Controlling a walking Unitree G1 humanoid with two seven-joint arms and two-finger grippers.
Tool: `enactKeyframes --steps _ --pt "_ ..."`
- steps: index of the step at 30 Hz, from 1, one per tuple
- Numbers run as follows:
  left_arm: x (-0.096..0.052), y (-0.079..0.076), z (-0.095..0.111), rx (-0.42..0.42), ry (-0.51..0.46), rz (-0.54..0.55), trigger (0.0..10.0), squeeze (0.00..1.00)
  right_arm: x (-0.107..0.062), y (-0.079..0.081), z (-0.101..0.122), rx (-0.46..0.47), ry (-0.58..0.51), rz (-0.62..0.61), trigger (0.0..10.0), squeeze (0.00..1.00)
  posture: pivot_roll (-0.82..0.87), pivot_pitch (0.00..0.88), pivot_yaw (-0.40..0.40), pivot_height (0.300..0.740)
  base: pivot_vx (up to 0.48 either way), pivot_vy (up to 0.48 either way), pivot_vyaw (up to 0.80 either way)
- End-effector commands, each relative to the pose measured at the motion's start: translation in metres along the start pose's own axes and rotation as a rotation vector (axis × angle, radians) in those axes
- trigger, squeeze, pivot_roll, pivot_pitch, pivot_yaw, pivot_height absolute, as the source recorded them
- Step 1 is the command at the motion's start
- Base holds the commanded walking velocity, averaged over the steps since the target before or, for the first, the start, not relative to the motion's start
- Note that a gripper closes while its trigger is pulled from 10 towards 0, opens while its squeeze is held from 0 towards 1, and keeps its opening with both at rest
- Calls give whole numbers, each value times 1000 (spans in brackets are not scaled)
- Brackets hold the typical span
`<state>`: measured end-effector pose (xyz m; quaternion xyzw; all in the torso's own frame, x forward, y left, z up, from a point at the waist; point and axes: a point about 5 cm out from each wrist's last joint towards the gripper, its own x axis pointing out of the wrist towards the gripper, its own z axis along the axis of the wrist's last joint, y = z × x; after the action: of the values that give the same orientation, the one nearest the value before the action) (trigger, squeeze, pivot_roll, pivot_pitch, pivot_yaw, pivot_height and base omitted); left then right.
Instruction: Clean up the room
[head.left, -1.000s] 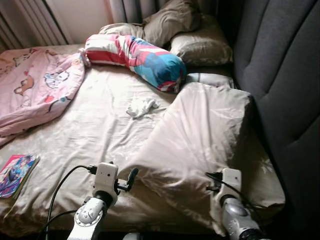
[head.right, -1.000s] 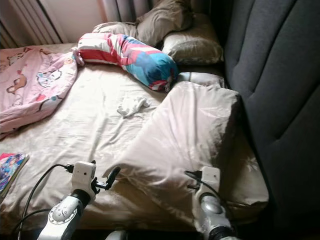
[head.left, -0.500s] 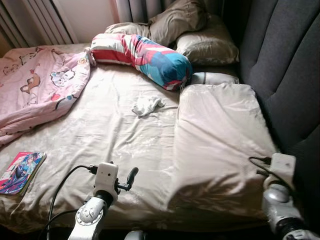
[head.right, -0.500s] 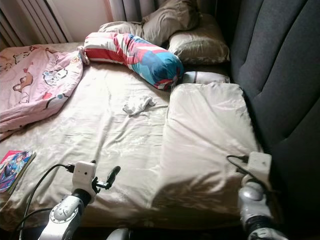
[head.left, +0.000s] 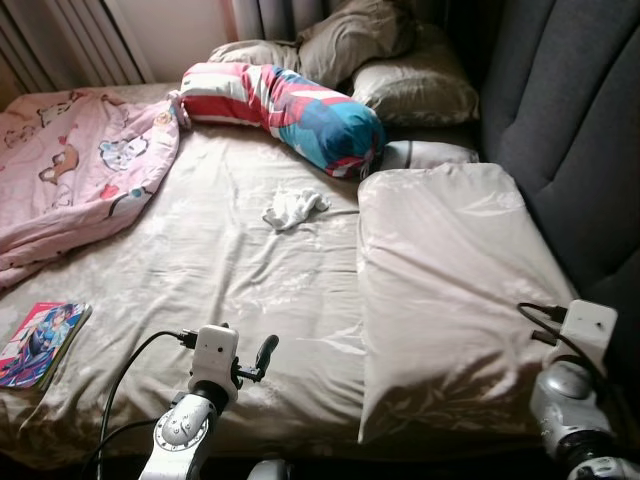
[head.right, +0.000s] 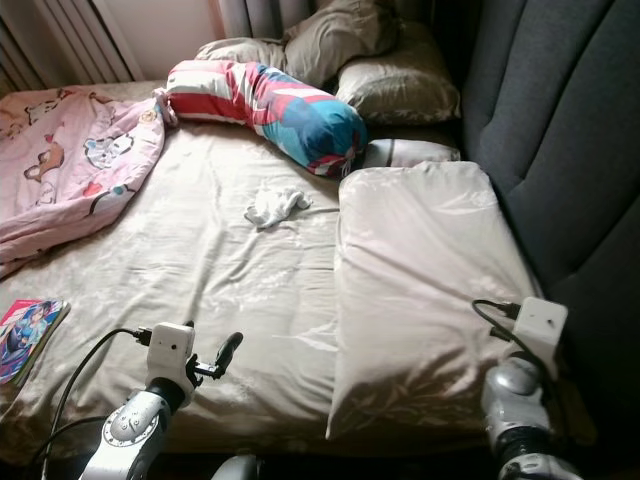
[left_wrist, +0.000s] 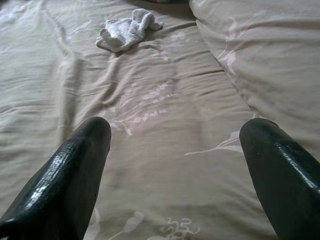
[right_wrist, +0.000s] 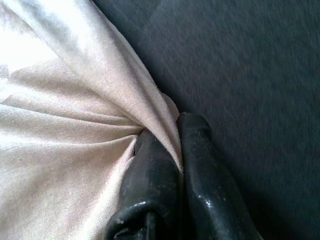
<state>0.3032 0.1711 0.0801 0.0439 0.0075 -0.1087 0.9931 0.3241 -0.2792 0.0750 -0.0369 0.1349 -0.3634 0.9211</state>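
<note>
At the near edge of the bed (head.left: 230, 300), the left gripper (left_wrist: 175, 145) hovers over the bare sheet with its fingers spread wide apart and nothing between them. At the bed's near right corner, the right gripper (right_wrist: 172, 150) has its fingers pressed together on a corner of the beige pillow (head.left: 450, 290), the cloth bunched into folds where they pinch it, hard against the dark padded headboard (head.left: 570, 110). The pillow lies flat along the right edge of the bed, its long axis running from the near edge toward the far one. It looks light, soft and floppy, and its satin cover is probably slippery, so a hold by a corner seam seems surest. A picture book (head.left: 38, 343) sits at the near left corner. Toward the middle lies a small white crumpled cloth (head.left: 293, 207). Farther off, a pink blanket (head.left: 70, 180) is heaped on the left edge, and a striped bolster (head.left: 290, 110) lies slantwise before two brown pillows (head.left: 400, 70) at the far edge.
</note>
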Motion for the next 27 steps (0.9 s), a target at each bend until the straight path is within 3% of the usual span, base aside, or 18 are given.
enactKeyframes --steps 1,2,3,5,6,12,16,17,18,19,22,27 --pt "-3 4 -5 7 15 11 10000 0 -3 -1 -5 43 7 -7 10000 0 9 192 63 646 0 0 0" --pt "-3 4 -5 7 14 10 10000 0 -4 1 -5 51 2 3 10000 71 7 192 63 646 0 0 0" --pt "-3 4 -5 7 14 10 10000 0 -5 3 -5 50 -8 19 10000 596 7 192 63 646 0 0 0" --pt "-3 4 -5 6 13 10 10000 0 -6 6 -4 32 -30 38 10000 922 7 192 63 646 0 0 0" --pt "-3 4 -5 5 13 10 10000 0 -7 7 -3 40 -37 46 10000 1000 7 192 63 646 0 0 0" --pt "-3 2 -5 0 10 7 10000 0 -7 7 8 25 -137 69 10000 1000 7 192 60 646 0 0 0" --pt "-3 2 -5 -2 9 6 10000 0 -12 17 22 51 -236 150 10000 1000 3 191 58 646 0 0 0" --pt "-3 2 -5 -3 8 7 10000 0 -17 29 25 67 -254 248 10000 820 3 191 58 646 0 0 0" --pt "-3 2 -5 -5 7 8 10000 0 -20 34 26 90 -262 295 10000 502 2 188 55 646 0 0 0" --pt "-3 2 -5 -5 7 9 10000 0 -24 41 27 106 -279 350 10000 0 2 188 55 646 0 0 0" --pt "-3 2 -4 -13 -3 24 10000 0 -41 59 28 97 -353 508 10000 0 4 186 52 646 0 0 0" --pt "-4 7 -6 -70 -5 74 10000 0 -54 65 10 173 -287 581 10000 0 -7 182 44 646 0 0 0"
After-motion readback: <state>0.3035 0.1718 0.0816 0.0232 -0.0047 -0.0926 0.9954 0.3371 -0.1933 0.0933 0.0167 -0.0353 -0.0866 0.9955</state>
